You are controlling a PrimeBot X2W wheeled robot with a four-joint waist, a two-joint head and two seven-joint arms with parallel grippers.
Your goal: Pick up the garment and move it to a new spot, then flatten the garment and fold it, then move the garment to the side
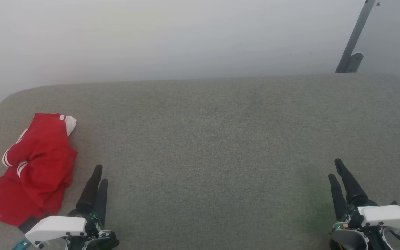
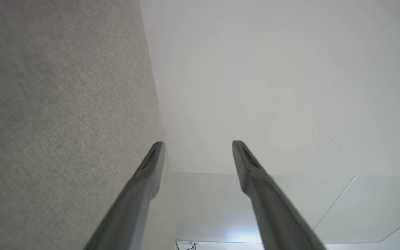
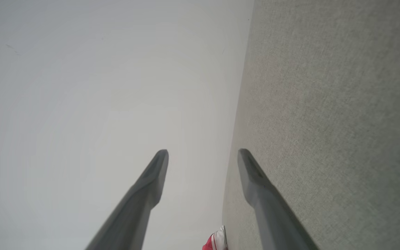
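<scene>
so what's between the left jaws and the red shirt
Nothing: in the head view only a bare strip of the grey cloth surface lies between the garment and the left gripper, its jaws open.

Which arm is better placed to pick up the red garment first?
Likely left. The open left gripper sits beside the crumpled garment; the right gripper is across the grey surface, far from it.

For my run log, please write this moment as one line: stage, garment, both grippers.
stage: pick-up not yet done | garment: crumpled, left end of grey surface | left gripper: open, empty, beside garment | right gripper: open, empty
</scene>
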